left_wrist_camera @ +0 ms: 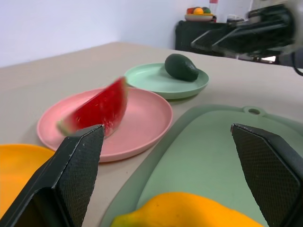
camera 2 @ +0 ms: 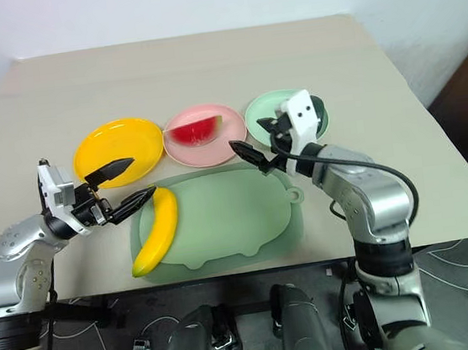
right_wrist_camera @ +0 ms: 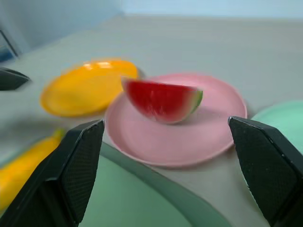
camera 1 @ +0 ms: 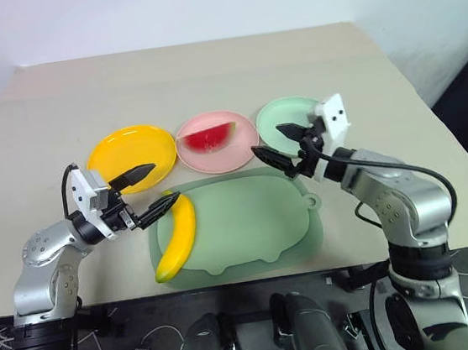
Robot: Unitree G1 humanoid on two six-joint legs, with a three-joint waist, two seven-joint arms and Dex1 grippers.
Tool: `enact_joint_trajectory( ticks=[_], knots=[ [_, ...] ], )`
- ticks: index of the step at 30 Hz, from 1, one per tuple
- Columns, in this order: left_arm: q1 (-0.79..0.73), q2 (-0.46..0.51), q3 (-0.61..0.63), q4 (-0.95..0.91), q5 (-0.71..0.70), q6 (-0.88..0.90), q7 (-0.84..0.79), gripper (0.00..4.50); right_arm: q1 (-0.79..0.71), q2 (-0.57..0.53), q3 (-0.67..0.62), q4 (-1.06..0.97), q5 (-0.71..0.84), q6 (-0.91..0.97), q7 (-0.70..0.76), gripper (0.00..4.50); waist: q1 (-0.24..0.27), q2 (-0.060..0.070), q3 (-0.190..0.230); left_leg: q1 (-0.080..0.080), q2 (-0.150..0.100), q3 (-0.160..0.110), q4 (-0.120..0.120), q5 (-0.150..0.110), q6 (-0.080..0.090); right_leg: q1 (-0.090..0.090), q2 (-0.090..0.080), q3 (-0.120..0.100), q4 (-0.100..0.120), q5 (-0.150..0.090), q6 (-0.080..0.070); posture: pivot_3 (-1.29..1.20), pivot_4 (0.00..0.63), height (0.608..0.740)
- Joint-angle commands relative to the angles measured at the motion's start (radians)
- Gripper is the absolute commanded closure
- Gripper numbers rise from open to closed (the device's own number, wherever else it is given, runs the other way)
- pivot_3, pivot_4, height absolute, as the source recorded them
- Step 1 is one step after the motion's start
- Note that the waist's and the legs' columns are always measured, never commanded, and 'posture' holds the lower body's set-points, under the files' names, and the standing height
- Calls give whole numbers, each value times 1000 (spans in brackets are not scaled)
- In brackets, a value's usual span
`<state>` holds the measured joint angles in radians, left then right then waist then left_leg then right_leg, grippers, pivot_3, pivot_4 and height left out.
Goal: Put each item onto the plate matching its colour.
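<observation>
Two grippers hover over the table with fingers spread wide, and neither holds or touches anything. The left gripper (camera 1: 144,189) hangs at the left edge of the green mat (camera 1: 248,224), just beside the banana (camera 1: 178,236), which lies along that edge. The right gripper (camera 1: 280,144) hangs over the mat's far edge, near the light green plate (camera 1: 282,117). The watermelon wedge (camera 1: 210,136) rests on the pink plate (camera 1: 219,155), the avocado (left_wrist_camera: 181,66) on the light green plate. The yellow plate (camera 1: 130,151) is bare.

Glossy plastic pink plate (camera 1: 218,142), matt green mat (camera 1: 248,224), smooth banana (camera 1: 178,237)
</observation>
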<state>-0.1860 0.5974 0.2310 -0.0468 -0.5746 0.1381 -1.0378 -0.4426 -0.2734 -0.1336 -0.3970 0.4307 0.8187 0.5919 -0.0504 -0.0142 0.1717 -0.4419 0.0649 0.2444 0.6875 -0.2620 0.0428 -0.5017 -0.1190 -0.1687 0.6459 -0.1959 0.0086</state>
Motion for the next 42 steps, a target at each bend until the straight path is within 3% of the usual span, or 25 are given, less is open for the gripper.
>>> enact_joint_trajectory(
  ticks=[1,7,13,17,21,24,32,42],
  knots=[
    [24,8,48,-15,-14,-31,-5,0,66,-16,-28,-79,63,-89,40,64,1,0,0,0,0,0,0,0,0,0,0,0,0,0,0,0,150,696],
    [104,10,47,-92,-21,6,18,0,196,-105,35,-148,63,-171,109,64,8,0,0,0,0,-1,0,0,0,0,-1,0,-2,-2,-3,0,150,696],
    [188,0,56,-209,-60,64,67,0,212,-181,88,-130,39,-201,126,64,8,0,0,0,0,-3,0,0,0,3,0,-1,-6,-4,-1,0,150,696],
    [235,-4,68,-291,-114,149,135,0,195,-199,110,-117,45,-194,120,64,9,0,0,0,0,-3,-1,0,0,3,0,-1,-7,-4,-1,0,150,696],
    [261,-17,23,-384,-72,257,299,0,181,-220,94,-112,73,-174,121,64,11,0,0,0,0,-4,-1,0,0,4,0,-1,-8,-4,-1,0,150,696],
    [244,-40,14,-455,-150,377,410,0,158,-220,106,-110,76,-160,102,64,12,0,0,1,0,-4,-1,0,1,5,0,-2,-9,-4,-1,0,150,696],
    [181,-5,-104,-538,-116,615,562,0,161,-220,111,-102,70,-146,62,64,18,0,0,1,0,-5,-1,0,0,6,1,-2,-10,-3,-2,0,150,696],
    [87,24,-168,-487,-100,815,619,0,189,-235,115,-80,45,-164,48,64,37,0,0,1,0,-4,-1,0,0,7,1,-2,-10,-3,-2,0,150,696]
  ],
)
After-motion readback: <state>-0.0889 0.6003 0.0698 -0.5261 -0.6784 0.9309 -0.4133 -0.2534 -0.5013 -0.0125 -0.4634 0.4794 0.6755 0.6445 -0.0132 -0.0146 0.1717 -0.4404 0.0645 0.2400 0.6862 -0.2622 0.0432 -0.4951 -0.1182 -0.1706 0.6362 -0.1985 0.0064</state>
